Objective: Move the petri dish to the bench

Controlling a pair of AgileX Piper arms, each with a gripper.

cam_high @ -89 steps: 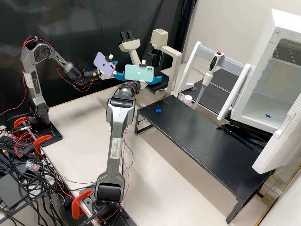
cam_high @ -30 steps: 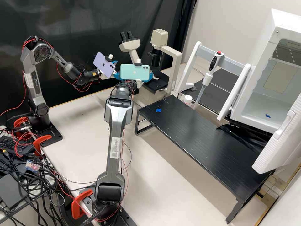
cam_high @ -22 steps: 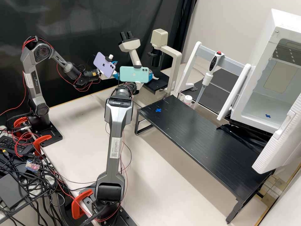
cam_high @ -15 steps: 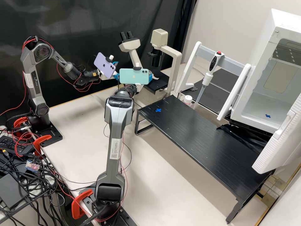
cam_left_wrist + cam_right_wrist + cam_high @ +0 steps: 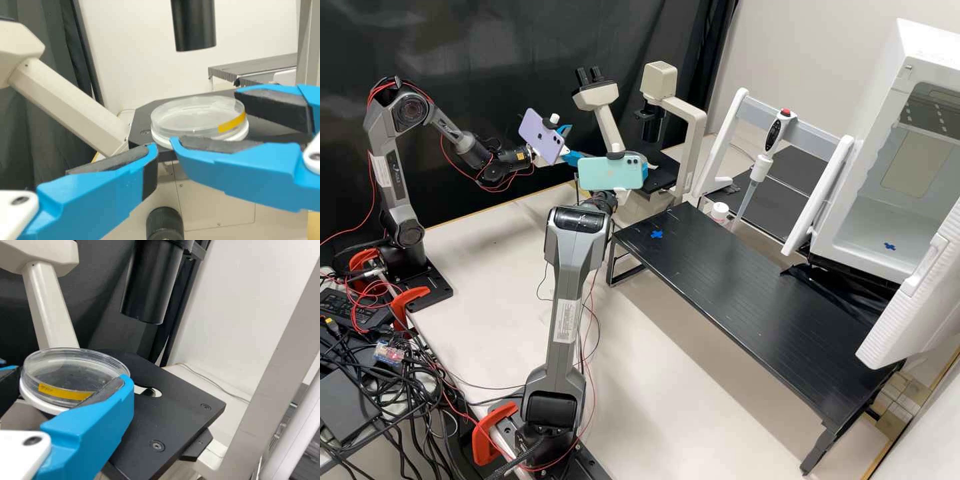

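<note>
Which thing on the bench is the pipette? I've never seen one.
In the high view, find the big white cabinet with the open door. Beside it is a white rack, and the pipette hangs from its grey crossbar. Look for a dark grip, a red button on top and a long, narrow tip, quite unlike the squat, white-capped bottle beside that tip.

Gap open above the microscope stage (image 5: 185,412) and under the black tube (image 5: 151,285), but I've got the slanting beige eyepiece neck (image 5: 608,125) on one side and the upright beige arm (image 5: 694,150) on the other. Petri dish (image 5: 192,115) blocks the space between my right gripper's (image 5: 645,172) fingers, with my left gripper (image 5: 576,142) near it; room between the two grippers is hard to judge. Free pass over the black riser (image 5: 720,287), hemmed by the pipette stand (image 5: 815,138) and white door (image 5: 917,293).
</note>
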